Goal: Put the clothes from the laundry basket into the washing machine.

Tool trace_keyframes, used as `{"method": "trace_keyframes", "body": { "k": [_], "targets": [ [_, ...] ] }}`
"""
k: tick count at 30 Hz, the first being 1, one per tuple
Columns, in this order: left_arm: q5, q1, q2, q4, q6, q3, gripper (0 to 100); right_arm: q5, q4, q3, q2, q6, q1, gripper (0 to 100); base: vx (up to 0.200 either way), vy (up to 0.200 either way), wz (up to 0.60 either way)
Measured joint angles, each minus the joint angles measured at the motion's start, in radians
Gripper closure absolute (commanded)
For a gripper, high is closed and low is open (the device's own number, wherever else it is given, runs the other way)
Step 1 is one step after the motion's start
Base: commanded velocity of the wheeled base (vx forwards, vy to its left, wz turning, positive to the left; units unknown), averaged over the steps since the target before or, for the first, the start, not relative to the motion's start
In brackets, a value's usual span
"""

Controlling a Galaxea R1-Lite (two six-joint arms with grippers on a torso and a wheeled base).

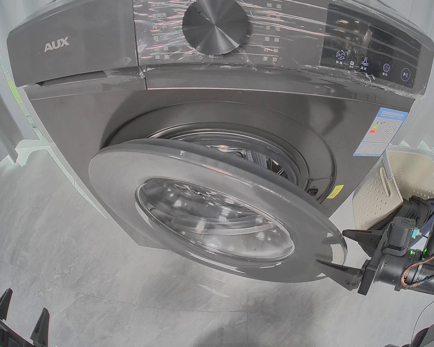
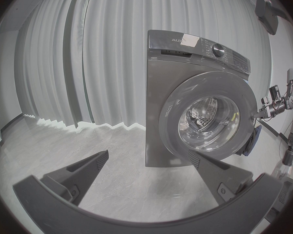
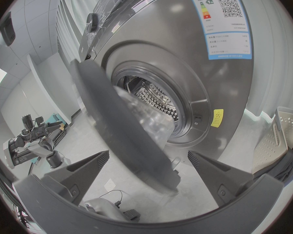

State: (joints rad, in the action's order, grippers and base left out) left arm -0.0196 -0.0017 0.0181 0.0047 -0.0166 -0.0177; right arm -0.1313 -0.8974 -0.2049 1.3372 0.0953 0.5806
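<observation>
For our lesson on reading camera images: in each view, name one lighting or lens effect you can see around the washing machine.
Head view: streaky glare on the plastic film, and the washing machine bulges outward. Left wrist view: a dark round border, and the curtain folds bow outward. Right wrist view: soft sheen beside the energy label; the open door looks bent.

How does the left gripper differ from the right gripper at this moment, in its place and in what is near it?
The left gripper hangs low over bare floor, apart from the washing machine; the right gripper is at the rim of the open door. Nothing lies between the left gripper's fingers; the door's rim lies between the right gripper's. Both are open and hold no clothes.
</observation>
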Motion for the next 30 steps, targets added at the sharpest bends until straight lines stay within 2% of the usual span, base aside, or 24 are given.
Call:
{"method": "trace_keyframes", "body": {
  "k": [7,11,19,28,30],
  "targets": [
    [0.0,0.0,0.0,0.0,0.0,0.0,0,-0.004,-0.001,-0.034,0.031,0.004,-0.048,0,-0.171,0.0,0.0],
    [0.0,0.0,0.0,0.0,0.0,0.0,0,-0.005,0.0,-0.032,0.042,0.004,-0.04,0,0.0,0.0,0.0],
    [0.0,0.0,0.0,0.0,0.0,0.0,0,-0.005,0.001,-0.01,0.049,0.009,0.029,0,0.0,0.0,0.0],
    [0.0,0.0,0.0,0.0,0.0,0.0,0,-0.004,-0.002,-0.01,0.053,0.007,0.027,0,0.0,0.0,0.0],
    [0.0,0.0,0.0,0.0,0.0,0.0,0,-0.003,-0.003,-0.016,0.059,0.008,0.025,0,-0.2,0.0,0.0]
  ]
}}
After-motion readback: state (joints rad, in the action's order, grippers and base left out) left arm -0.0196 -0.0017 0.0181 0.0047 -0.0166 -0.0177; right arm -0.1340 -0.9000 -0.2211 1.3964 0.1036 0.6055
